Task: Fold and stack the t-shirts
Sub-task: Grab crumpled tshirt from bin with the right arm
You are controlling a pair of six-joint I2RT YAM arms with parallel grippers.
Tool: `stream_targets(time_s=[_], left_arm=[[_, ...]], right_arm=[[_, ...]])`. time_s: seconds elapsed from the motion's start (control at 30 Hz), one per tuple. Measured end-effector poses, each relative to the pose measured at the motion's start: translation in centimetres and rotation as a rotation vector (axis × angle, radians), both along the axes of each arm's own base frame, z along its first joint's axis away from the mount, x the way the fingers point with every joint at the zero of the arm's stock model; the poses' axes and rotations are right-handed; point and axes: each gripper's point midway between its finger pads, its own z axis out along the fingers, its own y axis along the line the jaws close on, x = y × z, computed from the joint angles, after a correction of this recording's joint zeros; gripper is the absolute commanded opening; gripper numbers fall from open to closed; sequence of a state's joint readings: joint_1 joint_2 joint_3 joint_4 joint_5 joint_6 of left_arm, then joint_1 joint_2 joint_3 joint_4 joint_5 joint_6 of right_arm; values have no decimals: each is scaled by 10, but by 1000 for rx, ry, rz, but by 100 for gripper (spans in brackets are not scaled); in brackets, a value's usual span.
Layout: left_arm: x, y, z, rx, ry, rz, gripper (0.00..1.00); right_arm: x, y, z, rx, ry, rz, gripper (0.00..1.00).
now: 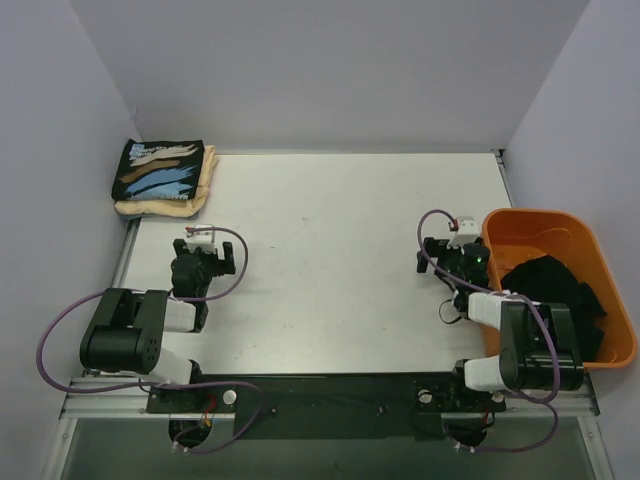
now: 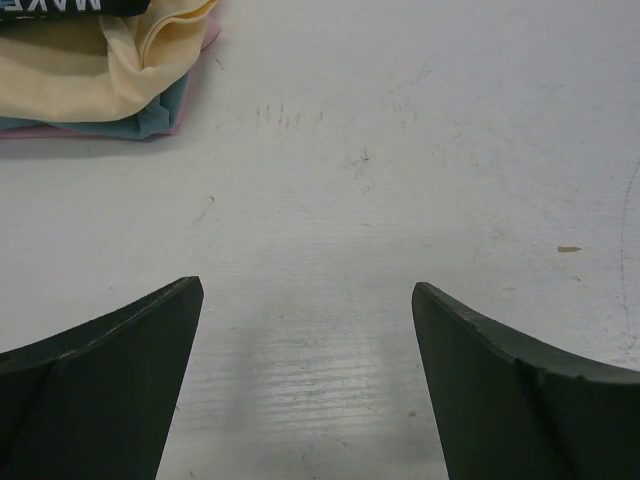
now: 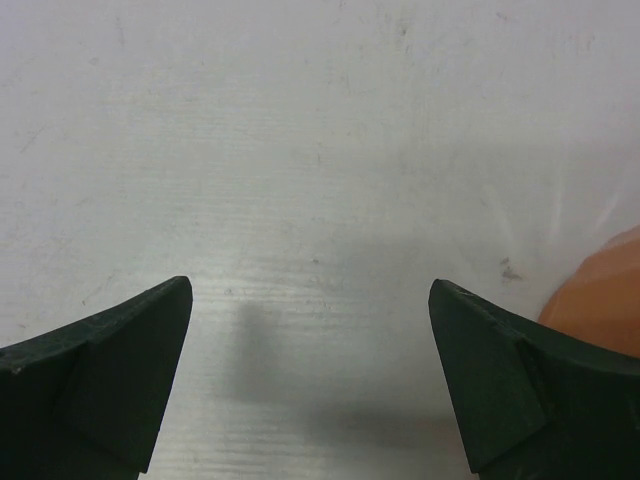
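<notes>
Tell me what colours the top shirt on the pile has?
The top shirt is black with blue, tan and white brush strokes, clearest in the top view.

The left wrist view's edge cuts off the shirt stack [image 2: 90, 80]; the right's, the orange basket [image 3: 603, 290].

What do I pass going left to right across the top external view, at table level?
Folded t-shirt stack with a black brush-stroke print on top → left gripper, open → right gripper, open → orange plastic basket with a crumpled black t-shirt inside.
</notes>
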State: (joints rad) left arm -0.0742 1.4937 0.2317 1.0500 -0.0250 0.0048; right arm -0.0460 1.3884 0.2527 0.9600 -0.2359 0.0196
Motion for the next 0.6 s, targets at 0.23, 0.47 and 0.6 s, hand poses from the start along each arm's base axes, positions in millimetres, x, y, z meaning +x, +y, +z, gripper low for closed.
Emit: stream_targets(time_s=[0.23, 0.47, 0.6], left_arm=[[-4, -10, 15, 1, -17, -62, 97], [-6, -25, 127, 9, -177, -163, 97], [15, -38, 196, -45, -142, -213, 97]], right_arm=[[31, 40, 70, -5, -6, 173, 96], [21, 131, 160, 34, -8, 461, 100], [40, 88, 261, 82, -59, 250, 100]])
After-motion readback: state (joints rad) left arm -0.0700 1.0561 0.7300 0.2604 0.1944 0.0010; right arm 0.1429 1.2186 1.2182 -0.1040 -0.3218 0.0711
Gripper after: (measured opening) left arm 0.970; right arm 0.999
